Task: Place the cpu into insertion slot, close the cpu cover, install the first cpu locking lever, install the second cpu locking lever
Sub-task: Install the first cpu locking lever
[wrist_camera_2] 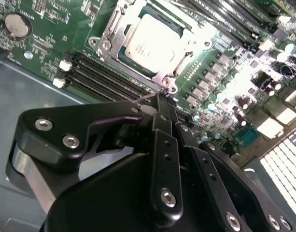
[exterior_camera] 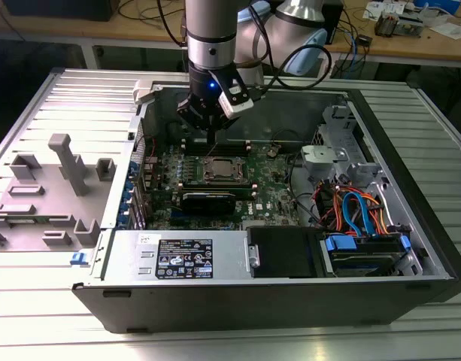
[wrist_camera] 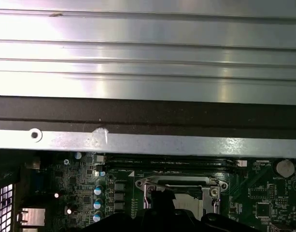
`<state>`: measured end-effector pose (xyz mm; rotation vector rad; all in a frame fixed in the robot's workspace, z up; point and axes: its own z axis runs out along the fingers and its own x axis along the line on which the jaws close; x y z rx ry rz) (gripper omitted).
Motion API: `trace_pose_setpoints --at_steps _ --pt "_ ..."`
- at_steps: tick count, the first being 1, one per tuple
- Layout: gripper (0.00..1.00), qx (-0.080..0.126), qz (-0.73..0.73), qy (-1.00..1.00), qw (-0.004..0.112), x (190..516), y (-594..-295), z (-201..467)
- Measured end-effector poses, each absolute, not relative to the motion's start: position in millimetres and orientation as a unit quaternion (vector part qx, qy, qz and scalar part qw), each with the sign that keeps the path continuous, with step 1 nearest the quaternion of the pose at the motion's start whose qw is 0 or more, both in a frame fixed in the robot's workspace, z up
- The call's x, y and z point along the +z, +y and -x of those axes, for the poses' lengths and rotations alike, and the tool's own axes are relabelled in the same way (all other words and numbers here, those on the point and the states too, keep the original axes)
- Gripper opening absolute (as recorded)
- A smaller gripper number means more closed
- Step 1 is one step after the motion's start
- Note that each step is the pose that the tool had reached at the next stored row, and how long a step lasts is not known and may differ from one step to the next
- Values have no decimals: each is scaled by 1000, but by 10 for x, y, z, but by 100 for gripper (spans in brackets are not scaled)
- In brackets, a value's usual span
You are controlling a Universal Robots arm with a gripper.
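Note:
The cpu (wrist_camera_2: 152,41) lies flat in the insertion slot (exterior_camera: 219,169), its silver top bright in the second wrist view. The cpu cover (wrist_camera_2: 111,29) is down over it and frames the chip. My gripper (wrist_camera_2: 166,99) hangs just above the socket's edge, at the corner nearest the memory slots, fingers pressed together. A thin silvery locking lever (wrist_camera_2: 145,97) runs up to the fingertips; whether it is clamped I cannot tell. In the exterior view the gripper (exterior_camera: 210,143) sits over the far side of the socket. The first wrist view shows the slot (wrist_camera: 179,182) beyond the gripper (wrist_camera: 160,195).
The motherboard lies in an open computer case (exterior_camera: 410,150). Black memory slots (wrist_camera_2: 104,77) run beside the socket. Blue and orange cables (exterior_camera: 358,210) fill the exterior view's right. A power supply (exterior_camera: 181,256) sits at the front. Grey plastic fixtures (exterior_camera: 65,162) stand on the exterior view's left.

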<state>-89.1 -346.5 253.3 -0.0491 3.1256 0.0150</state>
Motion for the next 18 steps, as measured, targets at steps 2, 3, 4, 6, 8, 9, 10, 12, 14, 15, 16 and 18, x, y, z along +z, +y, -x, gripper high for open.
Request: trace_pose_setpoints --at_steps 2,3,4,6,8,9,10,12,14,15,16,18 --pt "11 5 17 1000 8 2532 -3463 891" --pt "11 5 19 1000 8 2532 -3461 890" --pt "11 5 20 1000 8 2532 -3456 891" --pt "11 5 22 1000 8 2531 -3443 888" --pt "11 5 24 1000 8 2526 -3434 887" --pt "11 5 26 1000 8 2525 -3429 884" --pt "11 5 26 1000 8 2522 -3427 882" --pt "11 5 26 1000 8 2516 -3425 872" --pt "11 5 26 1000 8 2508 -3421 849" --pt "11 5 26 1000 8 2504 -3419 842" --pt "11 5 26 1000 8 2502 -3419 840" --pt "11 1 26 1000 8 2499 -3415 834"
